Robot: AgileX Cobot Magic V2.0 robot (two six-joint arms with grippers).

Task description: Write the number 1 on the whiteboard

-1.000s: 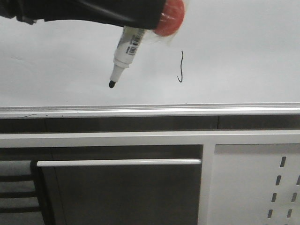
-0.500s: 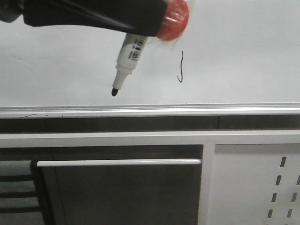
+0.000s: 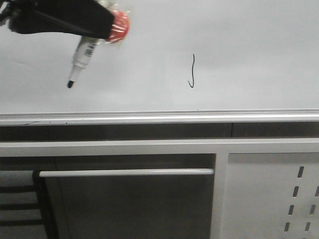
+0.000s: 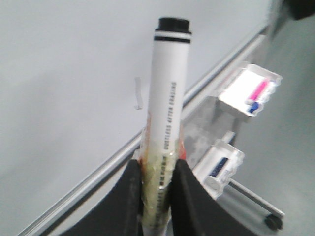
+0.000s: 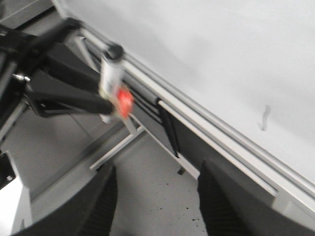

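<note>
The whiteboard point(image 3: 239, 35) fills the upper front view, with its silver ledge point(image 3: 159, 117) below. The number 1 point(image 3: 192, 70) is a thin black wavy stroke near the board's middle; it also shows faintly in the left wrist view point(image 4: 138, 93) and the right wrist view point(image 5: 265, 117). My left gripper point(image 4: 156, 169) is shut on a white marker point(image 3: 82, 57), which hangs at the upper left with its black tip point(image 3: 70, 84) pointing down, well left of the stroke. A red wrap point(image 3: 118, 27) sits at the grip. My right gripper point(image 5: 156, 187) is open and empty, away from the board.
Below the ledge are a white frame bar point(image 3: 124, 173) and a white perforated panel point(image 3: 279, 199) at the lower right. Clear plastic holders with pens point(image 4: 248, 91) hang near the board's rail. Grey floor point(image 5: 152, 196) lies under my right gripper.
My left gripper has carried the marker to the left and slightly up, away from the drawn stroke. The stroke itself is unchanged.
</note>
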